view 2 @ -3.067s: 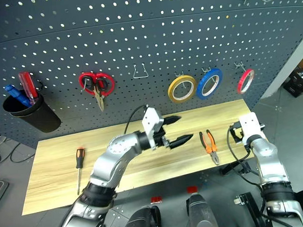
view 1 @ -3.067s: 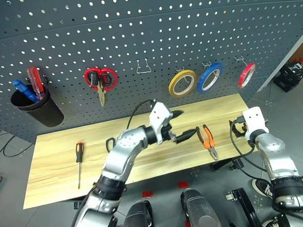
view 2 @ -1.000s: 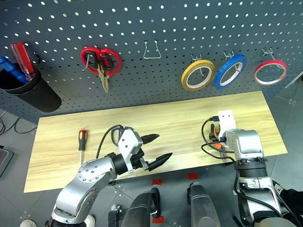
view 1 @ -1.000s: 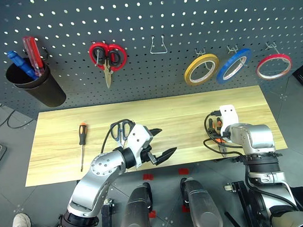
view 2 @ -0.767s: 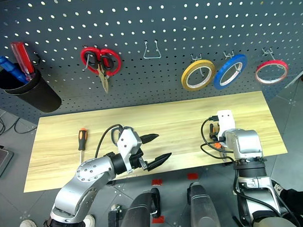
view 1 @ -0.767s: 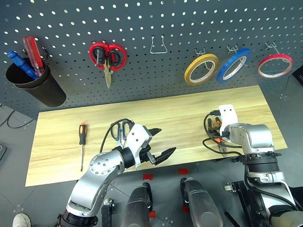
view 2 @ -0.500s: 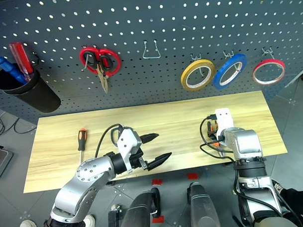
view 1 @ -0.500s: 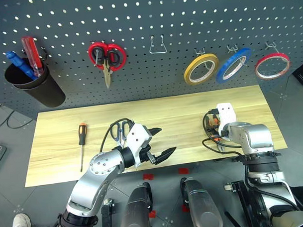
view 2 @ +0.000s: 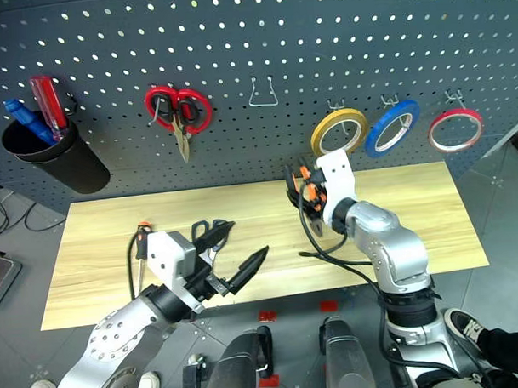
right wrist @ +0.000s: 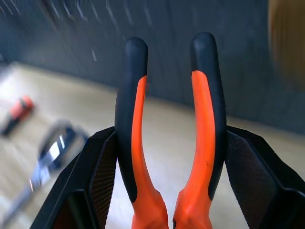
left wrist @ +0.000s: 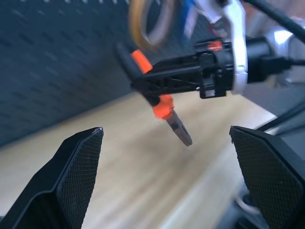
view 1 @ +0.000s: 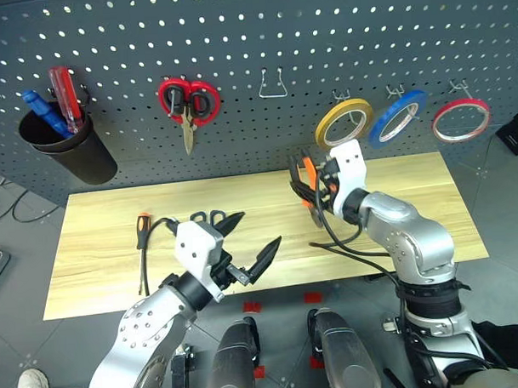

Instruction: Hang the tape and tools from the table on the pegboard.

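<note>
Since a second ago the right tool [view 1: 312, 177] has lifted off the surface [view 1: 98, 225] at lower right and swung up toward centre frame, carrying the pliers [right wrist: 169, 143]. It now sits just below the pegboard [view 1: 237, 41], clenched on the pliers across both handles. The pick-up looks complete; the hang is not yet done, and the bare wire hook [view 1: 272, 84] at upper centre seems the likely target.

The left tool [view 1: 248, 245], lower centre, has drawn back slightly toward the near edge; it is spread wide and grasping nothing.

Still lying on the surface at left: the dark-handled scissors [view 1: 205, 217] and the slim screwdriver [view 1: 142, 242]. The red tape roll [view 1: 461, 120] already hangs at upper right, beside the blue roll [view 1: 396, 119] and yellow roll [view 1: 342, 123].

Materials: pliers handles are smooth orange with black rubbery outer grips, curving apart; the nose is dull grey metal. Tool pads are black with fine cross-hatched texture. The surface is pale yellowish planked wood; the pegboard is matte dark grey, evenly perforated.
</note>
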